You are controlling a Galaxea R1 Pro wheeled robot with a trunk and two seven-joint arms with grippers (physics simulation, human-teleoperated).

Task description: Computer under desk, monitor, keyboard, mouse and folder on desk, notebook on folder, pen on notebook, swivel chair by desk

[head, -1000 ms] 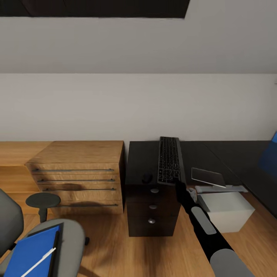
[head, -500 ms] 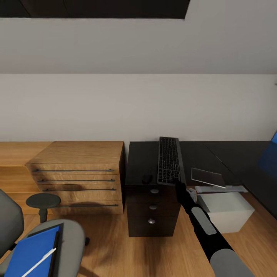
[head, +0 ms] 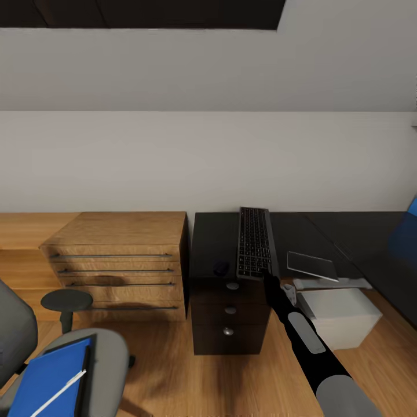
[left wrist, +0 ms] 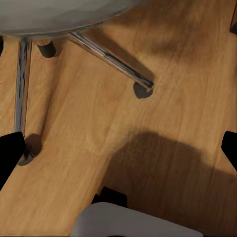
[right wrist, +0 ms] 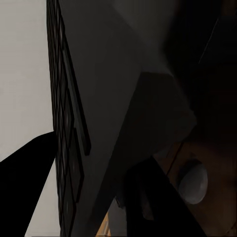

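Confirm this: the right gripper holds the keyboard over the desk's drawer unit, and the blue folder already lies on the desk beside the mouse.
Not quite. The folder lies on the swivel chair seat, as the head view shows. The right gripper does hold the keyboard over the desk.

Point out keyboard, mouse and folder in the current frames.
keyboard point(head: 253, 241), head view, middle of the black key field.
mouse point(head: 221, 268), head view, top of its rounded back, on the desk.
folder point(head: 46, 377), head view, centre of the blue cover, on the chair seat.

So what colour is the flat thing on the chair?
Bright blue: the folder, clearest in the head view.
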